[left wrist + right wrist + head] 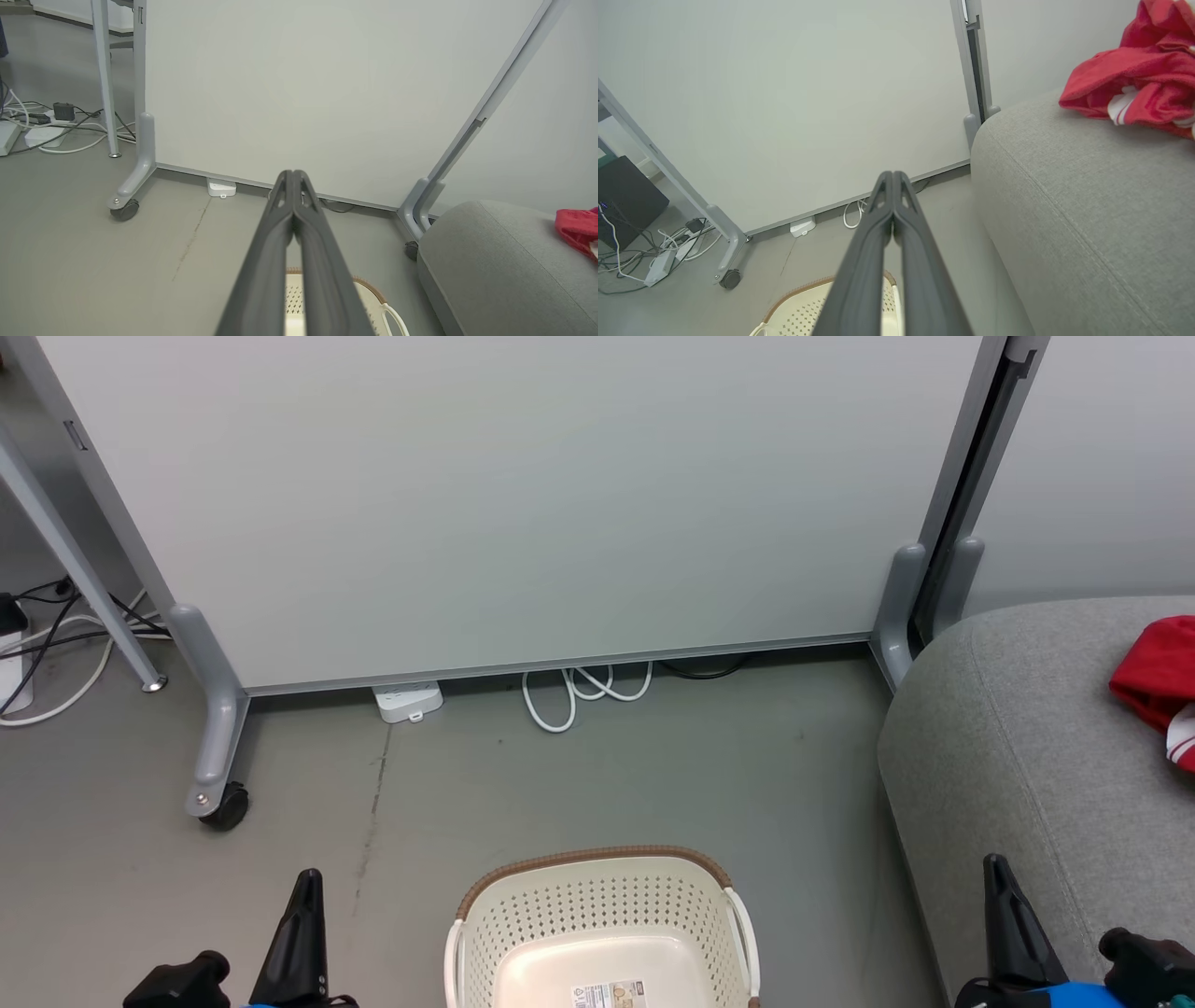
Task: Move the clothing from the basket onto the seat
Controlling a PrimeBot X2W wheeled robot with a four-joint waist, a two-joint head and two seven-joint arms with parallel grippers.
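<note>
The cream basket (695, 896) with its brown rim stands on the floor at the bottom centre, with nothing but a paper label (607, 993) on its bottom. Red clothing (1160, 683) with white stripes lies bunched on the grey seat (1008, 756) at the right; the right wrist view shows the clothing (1139, 79) on the seat (1078, 200) too. My left gripper (308, 882) sits low to the left of the basket, and the left wrist view shows its fingertips (293, 175) pressed together, shut and holding nothing. My right gripper (995, 868) is over the seat's front, shut and holding nothing (893, 176).
A pale partition panel (523, 495) on castor feet (224, 803) stands behind the basket. A power strip (407, 700) and looped white cable (579, 695) lie at its base. More cables (56, 635) and a desk leg are at the far left.
</note>
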